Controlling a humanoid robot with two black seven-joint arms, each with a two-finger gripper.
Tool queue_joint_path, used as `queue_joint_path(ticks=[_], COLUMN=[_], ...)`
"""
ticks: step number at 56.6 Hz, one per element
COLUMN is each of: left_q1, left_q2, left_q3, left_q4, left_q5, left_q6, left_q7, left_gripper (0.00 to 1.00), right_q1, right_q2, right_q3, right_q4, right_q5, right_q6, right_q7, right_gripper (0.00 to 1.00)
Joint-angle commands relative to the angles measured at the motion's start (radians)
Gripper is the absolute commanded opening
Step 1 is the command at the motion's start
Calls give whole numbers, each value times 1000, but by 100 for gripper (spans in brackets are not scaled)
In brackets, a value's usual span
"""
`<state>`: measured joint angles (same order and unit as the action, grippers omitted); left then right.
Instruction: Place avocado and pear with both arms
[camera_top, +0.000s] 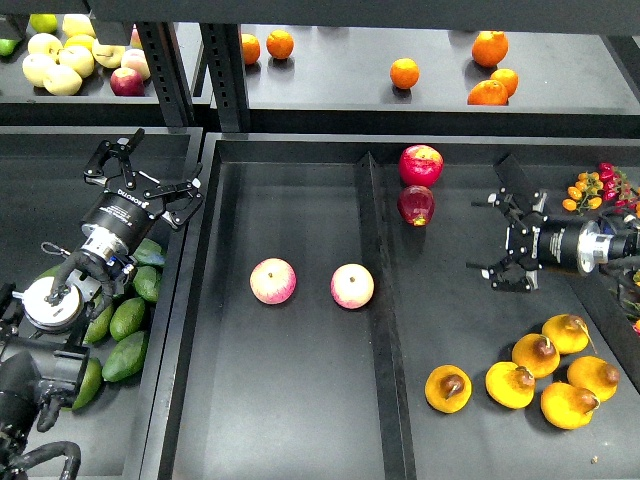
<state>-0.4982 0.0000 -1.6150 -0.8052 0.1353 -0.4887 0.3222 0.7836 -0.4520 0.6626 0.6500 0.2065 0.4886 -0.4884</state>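
Several dark green avocados (126, 318) lie in the left bin, under my left arm. My left gripper (150, 172) is open and empty, above the bin's far right side, beyond the avocados. Several orange-yellow pears (447, 388) with dark stem spots lie in a cluster at the front right of the right tray compartment. My right gripper (490, 237) is open and empty. It hovers over that compartment, well behind the pears and touching none.
Two pink-yellow apples (273, 281) (352, 286) lie in the middle tray compartment. Two red apples (421, 165) sit to the right of a divider ridge (372, 230). Oranges (404, 73) and yellow apples (55, 60) are on the back shelf. Peppers and small tomatoes (590, 188) lie far right.
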Motion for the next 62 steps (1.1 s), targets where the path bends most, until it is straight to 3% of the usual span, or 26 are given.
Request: queue_joint_path(ticks=[1, 15, 19, 27, 29, 40, 48, 62], left_q1=[0, 0, 0, 1, 3, 3, 3, 4], left_q2=[0, 0, 0, 0, 0, 0, 0, 0], left_q3=[7, 20, 32, 47, 52, 87, 90, 93], left_q4=[-6, -12, -11, -9, -9, 4, 6, 4], left_q5=[-5, -5, -6, -6, -6, -19, -45, -97], left_q6=[0, 0, 0, 0, 0, 0, 0, 0], left_q7=[-2, -2, -3, -5, -15, -110, -112, -111], left_gripper=[99, 99, 99, 99, 99, 99, 99, 99], right_q1=[-70, -158, -153, -149, -150, -159, -161, -173], right_q2=[59, 217, 242, 312, 341, 452, 452, 452], right_q3=[149, 330, 348, 385, 425, 615, 735, 789], right_q4=[-9, -59, -81, -136, -145, -199, -219, -213], right_q5=[-1, -9, -10, -38, -59, -168, -285, -341], right_q6=[0, 0, 0, 0, 0, 0, 0, 0], right_q7=[0, 0, 59, 226, 247, 290, 341, 373], right_gripper=[99, 99, 99, 99, 99, 99, 99, 99])
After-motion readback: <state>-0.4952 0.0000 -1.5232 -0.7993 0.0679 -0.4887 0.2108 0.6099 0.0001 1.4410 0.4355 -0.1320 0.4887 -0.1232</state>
